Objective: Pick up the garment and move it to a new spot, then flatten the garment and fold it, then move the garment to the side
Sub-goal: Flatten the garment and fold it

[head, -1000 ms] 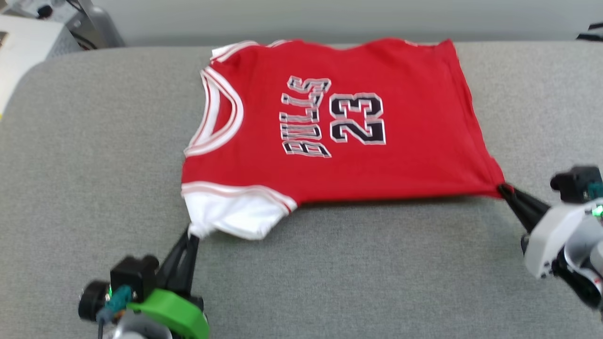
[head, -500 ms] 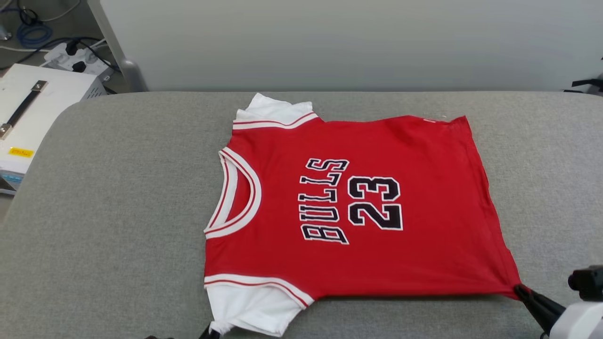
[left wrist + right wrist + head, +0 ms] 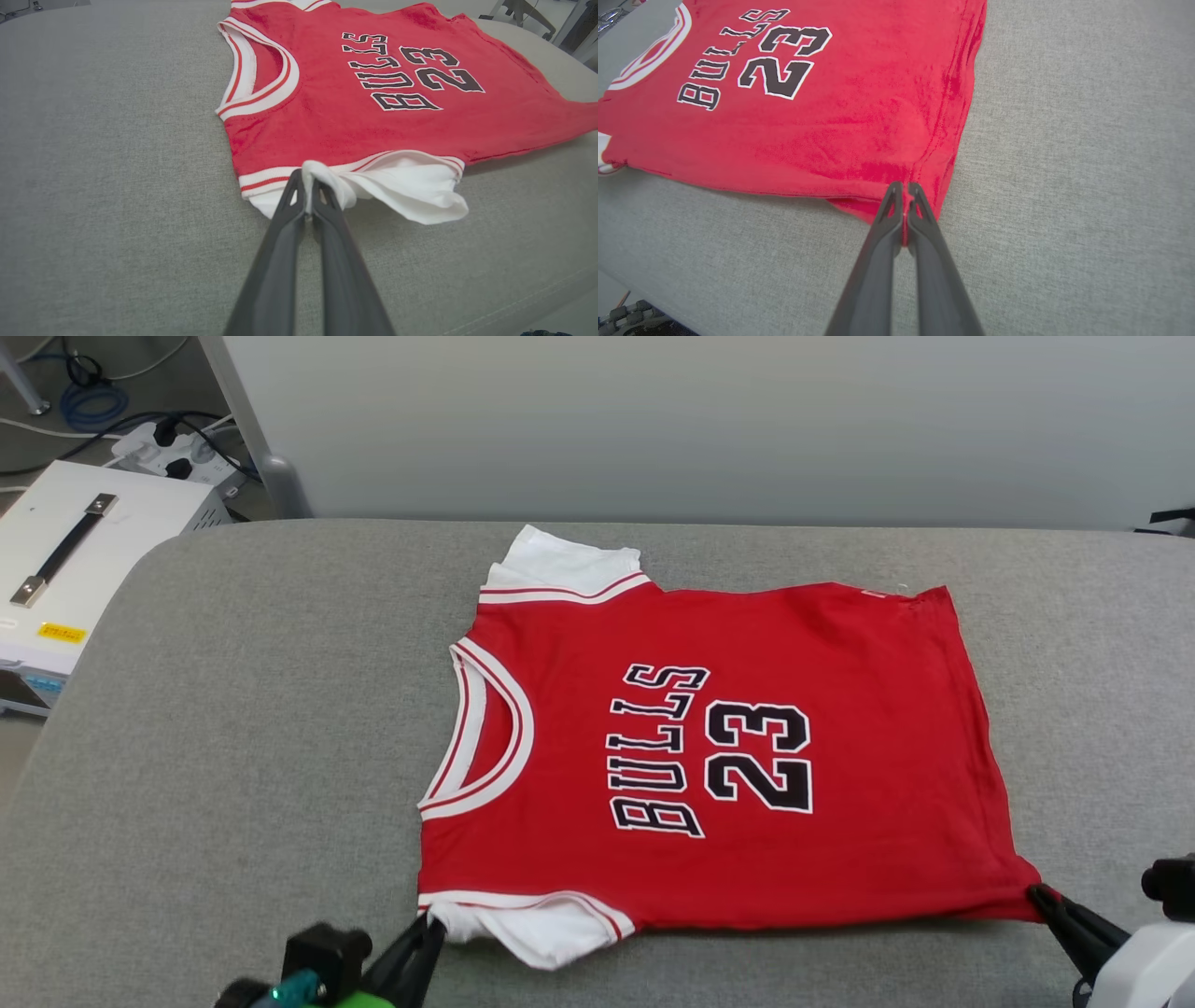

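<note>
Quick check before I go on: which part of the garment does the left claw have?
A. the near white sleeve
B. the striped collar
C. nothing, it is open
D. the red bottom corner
A: the left wrist view shows the left claw shut on bunched cloth of the white sleeve of the garment.

Garment (image 3: pixel 808 126) corner inside right pincer (image 3: pixel 903 187)

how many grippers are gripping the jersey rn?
2: left gripper shut on the garment's near white sleeve; right gripper shut on its near hem corner.
</note>
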Robot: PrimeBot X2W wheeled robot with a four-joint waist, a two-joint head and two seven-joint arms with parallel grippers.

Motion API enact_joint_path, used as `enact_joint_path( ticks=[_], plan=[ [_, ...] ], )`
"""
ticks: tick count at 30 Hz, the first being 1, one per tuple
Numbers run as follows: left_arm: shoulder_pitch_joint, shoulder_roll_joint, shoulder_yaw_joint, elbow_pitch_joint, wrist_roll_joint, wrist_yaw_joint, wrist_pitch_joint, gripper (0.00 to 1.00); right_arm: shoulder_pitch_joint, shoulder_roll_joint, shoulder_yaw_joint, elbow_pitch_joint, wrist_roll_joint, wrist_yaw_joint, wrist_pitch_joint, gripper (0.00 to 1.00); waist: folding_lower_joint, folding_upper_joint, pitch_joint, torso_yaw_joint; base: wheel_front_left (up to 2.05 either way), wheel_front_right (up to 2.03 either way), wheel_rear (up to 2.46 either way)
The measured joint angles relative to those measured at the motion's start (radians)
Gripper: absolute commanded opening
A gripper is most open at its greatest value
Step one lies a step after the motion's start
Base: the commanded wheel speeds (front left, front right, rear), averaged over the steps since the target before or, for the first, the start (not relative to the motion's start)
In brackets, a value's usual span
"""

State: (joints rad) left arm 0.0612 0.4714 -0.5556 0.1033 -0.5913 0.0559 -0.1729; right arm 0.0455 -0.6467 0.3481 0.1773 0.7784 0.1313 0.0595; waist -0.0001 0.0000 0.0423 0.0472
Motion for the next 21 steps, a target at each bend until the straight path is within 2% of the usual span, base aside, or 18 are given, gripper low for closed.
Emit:
enact_joint_path(
  ticks=[8, 16, 21],
  plan=[
    [-0.260, 0.026, 0.001, 0.098, 0.033, -0.103, 0.030, 0.00, -0.086, 0.044, -0.048, -0.035, -0.024, 0.000, 0.076, 0.00, 0.0000, 0.0000, 0.033, -0.017, 0.00, 0.00, 0.00],
    [-0.482, 0.022, -0.004, 0.254, 0.051, -0.155, 0.028, 0.00, -0.235, 0.064, -0.045, -0.013, -0.020, 0.000, 0.103, 0.00, 0.0001, 0.0000, 0.114, -0.040, 0.00, 0.00, 0.00],
    [-0.604, 0.010, -0.044, 0.397, 0.055, -0.176, 0.008, 0.00, -0.358, 0.068, 0.000, 0.059, -0.015, 0.000, 0.112, 0.00, 0.0001, 0.0000, 0.183, -0.062, 0.00, 0.00, 0.00]
  ],
)
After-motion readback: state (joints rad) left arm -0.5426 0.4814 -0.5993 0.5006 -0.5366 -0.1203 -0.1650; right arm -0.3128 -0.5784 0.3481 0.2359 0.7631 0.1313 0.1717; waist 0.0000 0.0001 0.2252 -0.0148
